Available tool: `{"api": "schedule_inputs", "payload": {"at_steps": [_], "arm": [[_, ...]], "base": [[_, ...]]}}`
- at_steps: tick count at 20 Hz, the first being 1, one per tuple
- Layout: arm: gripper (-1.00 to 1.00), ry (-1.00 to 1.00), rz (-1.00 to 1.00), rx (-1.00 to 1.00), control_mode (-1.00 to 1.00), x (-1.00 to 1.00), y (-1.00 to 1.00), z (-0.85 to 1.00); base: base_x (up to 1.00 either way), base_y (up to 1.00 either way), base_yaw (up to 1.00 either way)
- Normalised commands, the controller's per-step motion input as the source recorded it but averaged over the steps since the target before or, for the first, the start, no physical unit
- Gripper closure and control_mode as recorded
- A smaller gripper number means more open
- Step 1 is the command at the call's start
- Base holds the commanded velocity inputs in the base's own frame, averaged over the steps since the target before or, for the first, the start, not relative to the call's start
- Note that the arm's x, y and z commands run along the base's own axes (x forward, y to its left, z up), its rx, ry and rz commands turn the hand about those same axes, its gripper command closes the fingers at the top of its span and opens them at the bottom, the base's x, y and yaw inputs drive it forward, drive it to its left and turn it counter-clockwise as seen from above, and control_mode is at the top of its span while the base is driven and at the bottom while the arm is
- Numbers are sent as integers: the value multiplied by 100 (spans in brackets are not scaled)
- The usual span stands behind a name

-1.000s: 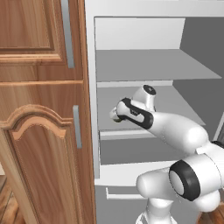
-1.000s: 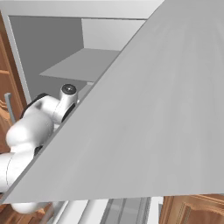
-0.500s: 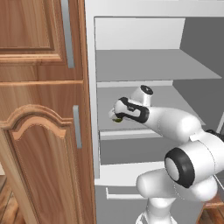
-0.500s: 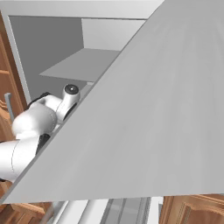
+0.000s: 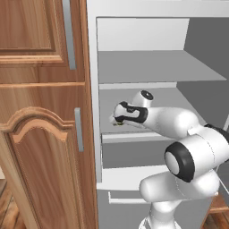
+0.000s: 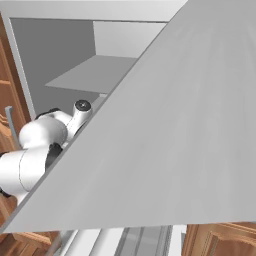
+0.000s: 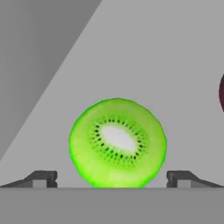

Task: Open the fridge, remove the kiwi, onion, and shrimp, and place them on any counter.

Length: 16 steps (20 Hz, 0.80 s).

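The fridge (image 5: 147,27) stands open, its grey door (image 6: 190,125) swung wide across the right base view, and the arm reaches in over the middle shelf (image 5: 147,96). From the hand view the claw (image 7: 111,177) is spread wide and holds nothing, its two dark finger tips (image 7: 41,178) standing either side of the kiwi (image 7: 117,142), which lies on the grey shelf floor with its cut face (pale core, ring of black seeds) turned toward the camera. In the left base view a sliver of that green shows at the claw (image 5: 117,121), low against the left wall of the fridge. At the right edge of the hand view a dark reddish-purple curve is probably the onion (image 7: 222,94), near the kiwi but apart from it; I see no shrimp from here. So the step in hand looks like the first pick, with the door already done. I'd judge the next move calls for a little more forward reach so the fruit sits properly between the tips, then a gentle squeeze, a lift and a careful withdrawal toward a worktop.
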Motion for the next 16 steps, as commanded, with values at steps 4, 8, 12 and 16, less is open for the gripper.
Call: {"api": "schedule_inputs", "payload": {"at_steps": [4, 8, 12, 16], "arm": [[-100, 0, 0, 0, -100, 15, 3, -7], [-100, 0, 0, 0, -100, 14, 1, -11], [-100, 0, 0, 0, -100, 13, 0, -19], [-100, 0, 0, 0, -100, 4, 0, -32]], "base": [[0, 0, 0], [0, 0, 0], [0, 0, 0], [0, 0, 0]]}}
